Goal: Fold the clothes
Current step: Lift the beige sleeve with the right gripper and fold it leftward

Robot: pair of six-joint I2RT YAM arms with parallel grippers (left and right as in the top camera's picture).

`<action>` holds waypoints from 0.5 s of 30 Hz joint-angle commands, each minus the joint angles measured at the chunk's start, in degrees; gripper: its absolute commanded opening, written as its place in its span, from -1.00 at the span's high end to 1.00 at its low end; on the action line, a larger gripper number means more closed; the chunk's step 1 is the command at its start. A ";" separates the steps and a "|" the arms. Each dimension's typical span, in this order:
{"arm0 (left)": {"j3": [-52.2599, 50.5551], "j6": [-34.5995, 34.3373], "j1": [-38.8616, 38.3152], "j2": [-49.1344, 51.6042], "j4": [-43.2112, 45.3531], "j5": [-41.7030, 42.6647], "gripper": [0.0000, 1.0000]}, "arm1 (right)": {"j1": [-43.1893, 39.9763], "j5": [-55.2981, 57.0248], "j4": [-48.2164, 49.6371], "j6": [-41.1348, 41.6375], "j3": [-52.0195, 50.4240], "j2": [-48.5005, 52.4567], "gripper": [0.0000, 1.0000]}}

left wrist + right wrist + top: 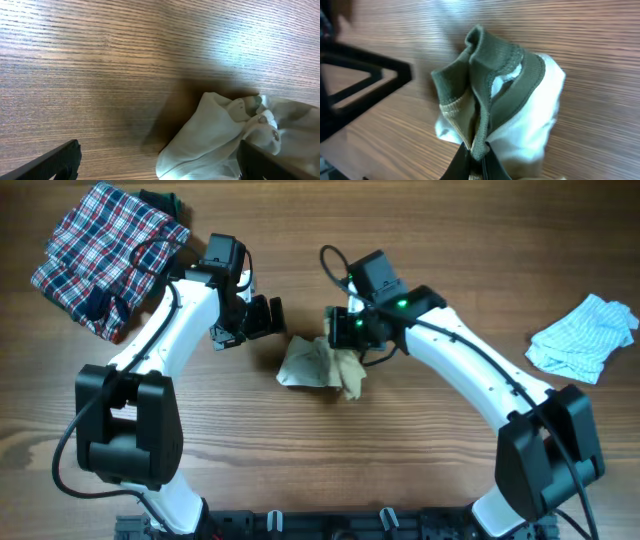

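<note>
Overhead view: a crumpled cream-white soft top with tan-beige sleeve parts lies bunched at the middle of the wooden tabletop, between the two arms.
Right side: the right claw is pressed together on the top's thin olive edge. The pinched hem stands up from the heap, a hold that looks meant to draw the bunched cloth out flat.
Left side: the left claw is spread wide and holds nothing. It sits just beside the top's left flank, seemingly placed to take a second corner.
Waiting items: a pale blue striped garment lies rumpled at the far right, well apart. A red, white and navy plaid cloth lies at the far left corner, beside the left arm.
Stage: judged early, since the top is not spread and shows no fold.
Risk: with one pinch only, the soft cloth may drag as a lump rather than open.
</note>
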 commanded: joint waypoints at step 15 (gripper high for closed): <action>-0.33 1.14 0.15 -0.68 -1.53 -0.61 -0.99 | 7.74 1.03 5.81 10.40 1.22 3.41 0.78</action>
